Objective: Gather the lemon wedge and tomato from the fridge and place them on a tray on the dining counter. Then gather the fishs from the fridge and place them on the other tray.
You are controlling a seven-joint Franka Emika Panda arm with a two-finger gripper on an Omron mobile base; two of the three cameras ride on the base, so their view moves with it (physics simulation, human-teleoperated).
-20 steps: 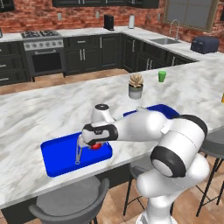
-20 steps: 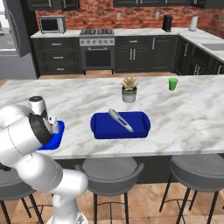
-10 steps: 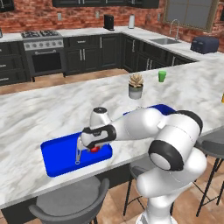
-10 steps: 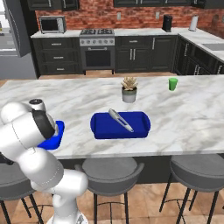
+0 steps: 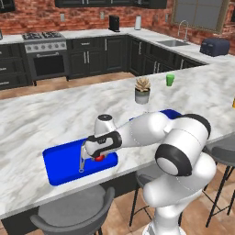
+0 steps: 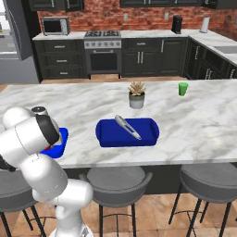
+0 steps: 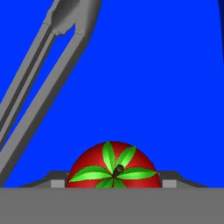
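My gripper [image 5: 95,155] hangs low over the near blue tray [image 5: 59,166] on the dining counter [image 5: 41,114], shut on the tomato [image 5: 99,158]. In the hand view the red tomato [image 7: 113,168], with its green leafy top, sits between my fingertips just above the tray's blue floor [image 7: 153,78]. My white arm covers most of that tray [image 6: 59,142] in the right base view. A second blue tray [image 6: 146,135] lies further right along the counter. The grey fridge [image 6: 17,55] stands at the far left. The lemon wedge and the fishs are out of view.
Silver tongs [image 7: 41,83] lie in the near tray beside the tomato, and another pair [image 6: 128,127] lies in the second tray. A potted plant [image 6: 136,94] and a green cup [image 6: 183,89] stand behind it. Grey stools [image 6: 113,178] line the counter's near edge.
The hand has eased slightly left over the near tray, still holding the tomato. The trays and tongs have not moved.
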